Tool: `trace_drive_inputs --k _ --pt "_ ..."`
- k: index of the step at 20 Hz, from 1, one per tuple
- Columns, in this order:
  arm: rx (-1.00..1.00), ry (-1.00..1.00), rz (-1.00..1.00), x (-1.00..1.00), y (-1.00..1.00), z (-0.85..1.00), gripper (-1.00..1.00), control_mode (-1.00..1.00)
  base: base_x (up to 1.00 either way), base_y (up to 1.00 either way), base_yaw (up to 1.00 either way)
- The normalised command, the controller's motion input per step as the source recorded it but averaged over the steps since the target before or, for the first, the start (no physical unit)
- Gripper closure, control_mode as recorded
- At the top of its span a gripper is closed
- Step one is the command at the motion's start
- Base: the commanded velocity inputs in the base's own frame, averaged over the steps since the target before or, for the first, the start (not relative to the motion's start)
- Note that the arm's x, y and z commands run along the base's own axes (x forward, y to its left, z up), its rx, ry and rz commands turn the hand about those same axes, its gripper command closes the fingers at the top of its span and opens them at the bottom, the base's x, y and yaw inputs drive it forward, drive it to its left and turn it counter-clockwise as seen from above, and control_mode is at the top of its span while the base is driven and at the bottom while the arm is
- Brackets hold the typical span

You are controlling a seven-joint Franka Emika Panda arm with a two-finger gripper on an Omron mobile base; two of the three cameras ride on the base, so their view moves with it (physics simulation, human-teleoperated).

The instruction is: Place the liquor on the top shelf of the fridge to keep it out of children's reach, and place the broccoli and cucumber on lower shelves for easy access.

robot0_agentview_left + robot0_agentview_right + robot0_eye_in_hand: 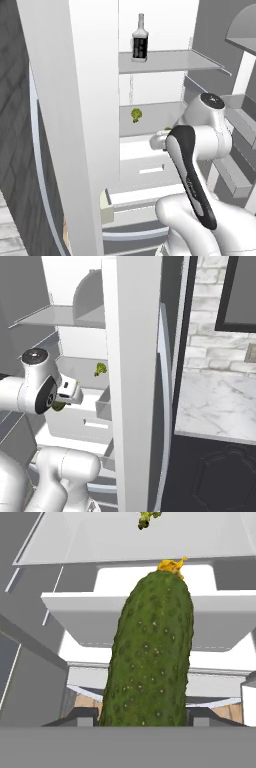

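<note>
- The fridge (75,100) stands open in front of the robot, its white interior and grey glass shelves exposed so the arm can reach straight in.
- The arm (192,175) bends forward from the base, with the hand held low at about the height of the drawers (145,170), below the shelf that carries the floret.
- The top shelf (170,61) already holds the liquor (140,39): the bottle stands upright about midway back on the left of that slab, as high as the fridge offers, which I take to be the out-of-reach spot the task wants.
- One shelf down, the broccoli (136,115) sits towards the back of the slab, well apart from the bottle above; that part also looks done to me.
- The cucumber (150,652) is the item left. In the hand view it runs lengthwise out from the gripper (142,714), its yellow tip pointing at the shelf edge and the drawer fronts ahead.
- The two fingers stand partly closed against the cucumber's lower end, one on each side, so it is carried, not resting on anything.
- My guess is that it wants a lower shelf; the broccoli's slab lies just above and ahead of the tip.
</note>
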Motion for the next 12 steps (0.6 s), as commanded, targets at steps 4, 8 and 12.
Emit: trace_drive_inputs --k 4,8,12 --pt "-0.02 0.00 0.00 0.58 0.07 -0.01 1.00 -1.00 0.00 0.00 0.00" --pt "-0.02 0.00 0.00 0.54 0.13 -0.05 1.00 -1.00 0.00 0.00 0.00" --pt "-0.03 0.00 0.00 0.52 0.25 -0.08 1.00 -1.00 0.00 0.00 0.00"
